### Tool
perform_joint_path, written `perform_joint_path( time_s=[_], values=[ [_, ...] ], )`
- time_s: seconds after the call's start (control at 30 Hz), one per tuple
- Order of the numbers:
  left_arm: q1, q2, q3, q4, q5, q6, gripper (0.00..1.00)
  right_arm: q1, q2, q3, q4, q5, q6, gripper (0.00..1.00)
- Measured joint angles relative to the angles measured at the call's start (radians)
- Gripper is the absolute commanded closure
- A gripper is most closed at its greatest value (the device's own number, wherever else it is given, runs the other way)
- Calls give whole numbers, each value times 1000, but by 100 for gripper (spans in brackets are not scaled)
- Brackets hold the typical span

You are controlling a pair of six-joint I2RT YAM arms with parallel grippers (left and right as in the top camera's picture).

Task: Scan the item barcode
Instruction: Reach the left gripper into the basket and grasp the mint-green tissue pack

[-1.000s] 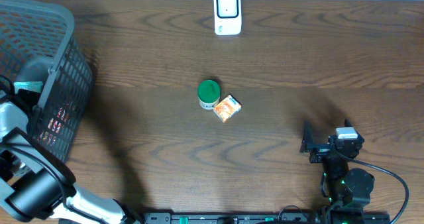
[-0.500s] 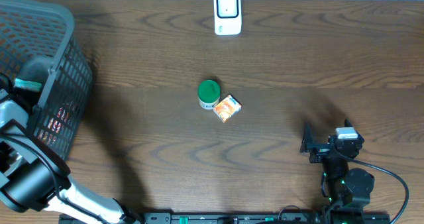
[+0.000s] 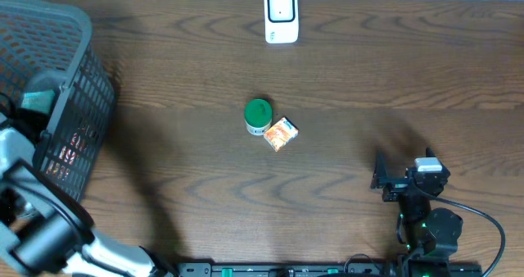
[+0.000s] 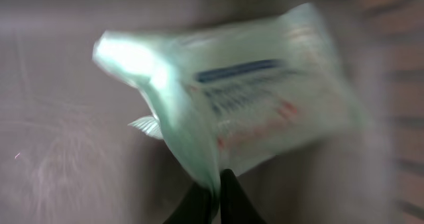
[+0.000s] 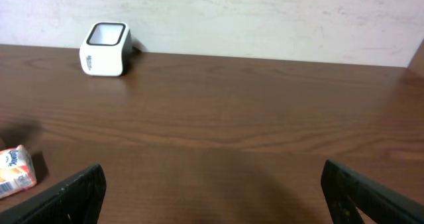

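Left gripper (image 4: 215, 187) is pinched tight on the lower edge of a pale green plastic packet (image 4: 265, 111), down in the basket (image 3: 78, 31) at the far left of the overhead frame. It's a thin, slick hold, so the packet could slip free or snag the mesh wall on the lift. It may also droop, hiding its barcode from the scanner (image 3: 280, 15) at top centre. Right gripper (image 5: 215, 191) sits wide open and empty, lower right.

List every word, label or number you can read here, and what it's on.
Nothing is legible.
Blue and red print on the plastic packet in the left hand: motion-blurred.
Print on the orange packet: too small.
Label on the green-lidded jar: too small.
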Motion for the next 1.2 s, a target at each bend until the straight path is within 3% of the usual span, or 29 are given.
perform_joint_path(
  time_s=[0.27,0.4,0.47,0.5,0.57,0.7,0.93,1.07,1.2],
  values=[
    [-2,-517,6,-53,146,-3,93,0,0,0,0,0,0,1],
    [-2,-687,8,-106,170,-8,90,0,0,0,0,0,0,1],
    [-2,-729,8,-138,159,-3,44,0,0,0,0,0,0,1],
    [-3,-738,8,-159,151,-8,29,0,0,0,0,0,0,1],
    [-3,-735,8,-206,127,-9,22,0,0,0,0,0,0,1],
    [-3,-655,8,-245,87,-15,20,0,0,0,1,0,0,1],
    [-3,-423,7,-130,64,-3,14,0,0,0,0,0,0,1],
    [-3,-330,8,-95,56,87,7,0,0,0,0,0,0,1],
    [-3,-273,8,-49,54,275,5,0,0,0,0,0,0,1]
  ],
)
